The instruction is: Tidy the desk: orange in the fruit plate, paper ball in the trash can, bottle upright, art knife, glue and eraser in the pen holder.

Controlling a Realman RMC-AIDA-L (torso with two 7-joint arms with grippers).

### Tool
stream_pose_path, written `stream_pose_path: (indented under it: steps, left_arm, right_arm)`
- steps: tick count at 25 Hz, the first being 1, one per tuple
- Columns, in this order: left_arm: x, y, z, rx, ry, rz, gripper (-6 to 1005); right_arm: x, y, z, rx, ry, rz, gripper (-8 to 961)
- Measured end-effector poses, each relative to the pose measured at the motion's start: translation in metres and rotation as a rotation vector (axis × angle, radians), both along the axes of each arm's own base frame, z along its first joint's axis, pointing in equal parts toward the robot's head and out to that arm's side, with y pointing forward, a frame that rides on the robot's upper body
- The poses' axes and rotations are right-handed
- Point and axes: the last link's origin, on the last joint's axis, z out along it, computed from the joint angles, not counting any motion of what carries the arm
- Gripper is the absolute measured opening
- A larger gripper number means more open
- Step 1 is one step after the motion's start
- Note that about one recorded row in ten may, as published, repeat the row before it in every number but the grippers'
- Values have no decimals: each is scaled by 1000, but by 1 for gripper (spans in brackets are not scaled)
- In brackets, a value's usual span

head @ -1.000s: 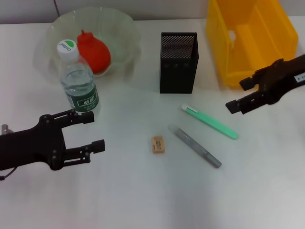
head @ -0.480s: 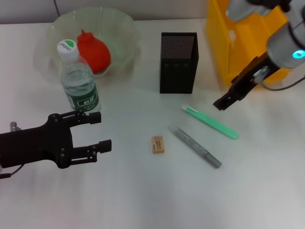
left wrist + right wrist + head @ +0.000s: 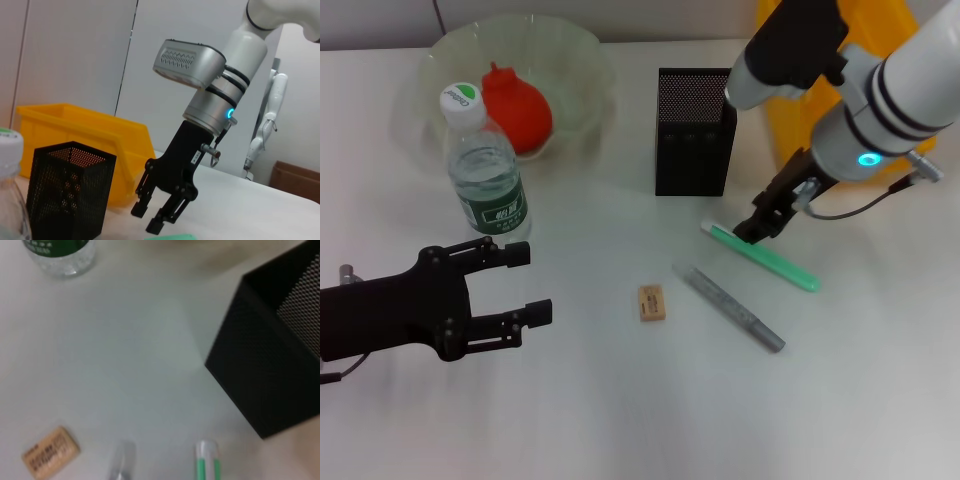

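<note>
The green art knife point(image 3: 760, 255) lies on the white desk to the right of the grey glue stick point(image 3: 728, 305) and the tan eraser point(image 3: 653, 302). My right gripper point(image 3: 752, 235) is open and hangs just over the knife's capped end, in front of the black mesh pen holder point(image 3: 695, 130). The left wrist view shows it point(image 3: 146, 221) with its fingers apart. The bottle point(image 3: 485, 165) stands upright. The orange point(image 3: 517, 108) lies in the glass fruit plate point(image 3: 440, 60). My left gripper point(image 3: 535, 282) is open and empty, below the bottle. No paper ball shows.
A yellow bin point(image 3: 880, 40) stands at the back right, partly behind my right arm. The right wrist view shows the pen holder point(image 3: 270, 355), the bottle's base point(image 3: 60, 255), the eraser point(image 3: 50, 450), the knife's tip point(image 3: 206, 460) and the glue's end point(image 3: 122, 460).
My right arm has swung in from the right, by the yellow bin, and come down over the green knife's end. My left gripper has shifted slightly to the right.
</note>
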Motion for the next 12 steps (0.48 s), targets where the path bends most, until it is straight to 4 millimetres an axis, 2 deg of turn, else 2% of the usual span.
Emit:
stream_pose_path:
  steps: [4, 12]
  left_arm:
    - [-1, -1, 0, 1, 1, 6, 785]
    - [-1, -1, -3, -1, -2, 10, 785]
  right_arm:
    - [-1, 2, -9, 0, 16, 12, 479]
    - [-1, 1, -15, -4, 56, 6, 450]
